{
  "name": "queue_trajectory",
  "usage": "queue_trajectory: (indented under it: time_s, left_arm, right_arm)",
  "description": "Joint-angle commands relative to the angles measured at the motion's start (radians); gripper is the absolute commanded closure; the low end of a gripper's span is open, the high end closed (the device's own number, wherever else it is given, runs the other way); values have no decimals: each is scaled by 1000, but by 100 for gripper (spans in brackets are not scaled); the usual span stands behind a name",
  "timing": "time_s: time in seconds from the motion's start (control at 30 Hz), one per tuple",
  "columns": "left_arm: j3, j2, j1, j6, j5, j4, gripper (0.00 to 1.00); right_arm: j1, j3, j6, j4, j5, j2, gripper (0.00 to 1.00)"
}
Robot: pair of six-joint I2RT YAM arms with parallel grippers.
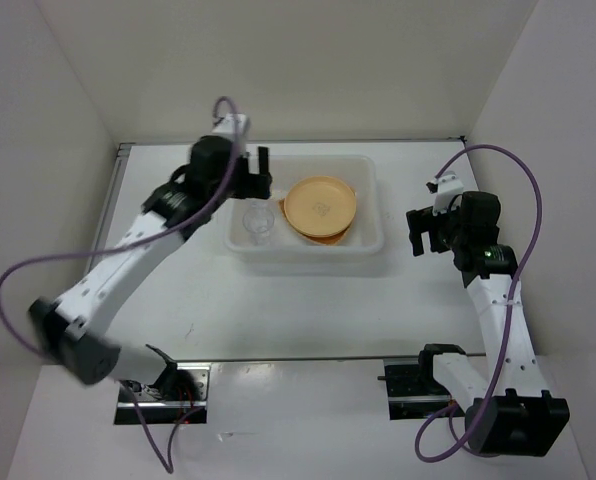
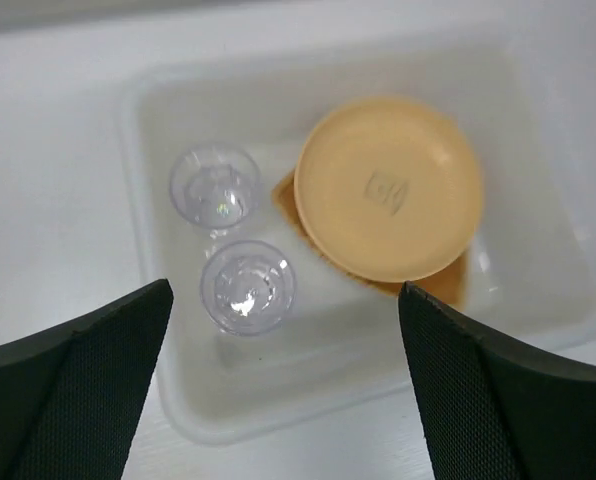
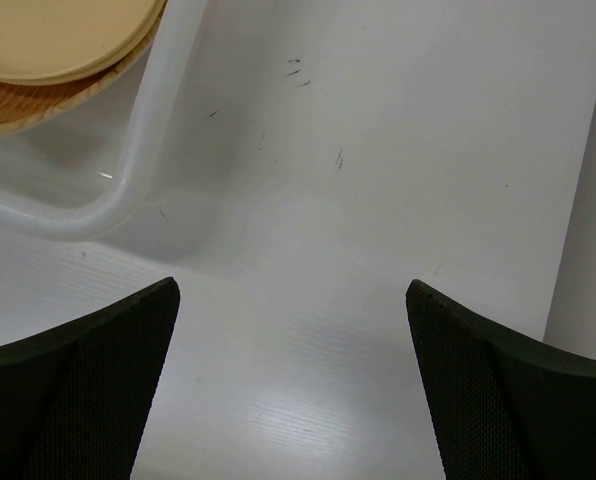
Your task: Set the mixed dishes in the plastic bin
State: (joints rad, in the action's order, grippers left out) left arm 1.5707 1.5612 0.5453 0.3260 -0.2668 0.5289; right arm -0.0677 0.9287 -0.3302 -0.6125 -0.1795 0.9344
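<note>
Left pincer (image 2: 285, 288) spread wide, empty, hanging over bin (image 2: 130, 130). Below its gap, one upright cup (image 2: 248, 286); second cup (image 2: 216, 187) just beyond, both in bin's left half. Plate (image 2: 388, 188) on woven tray (image 2: 448, 287) at bin's right. Right pincer (image 3: 293, 290) also wide, empty, over worktop (image 3: 378, 150) just beside bin's corner.

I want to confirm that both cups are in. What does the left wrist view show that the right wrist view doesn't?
Only the left wrist: two cups standing upright in the bin, and the plate's whole top with its centre mark.
Only the right wrist: dark scuffs on the table outside the bin's corner.
Both: the plate lying on the tray, inside the bin.
</note>
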Motion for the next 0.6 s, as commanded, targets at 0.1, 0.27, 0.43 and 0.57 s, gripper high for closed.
queue_trajectory:
  time_s: [0.1, 0.27, 0.43, 0.57]
  left_arm:
    - [-324, -475, -51, 70, -29, -241, 0]
    - [-486, -703, -61, 71, -129, -64, 0]
    - [-705, -1063, -70, 82, -333, -82, 0]
    - [-827, -1320, -70, 128, -429, -101, 0]
  right_arm:
    - [9, 9, 30, 68, 89, 16, 1]
    - [32, 45, -44, -16, -49, -19, 1]
    - [42, 45, -53, -7, -77, -32, 1]
    - [42, 45, -66, -18, -95, -54, 1]
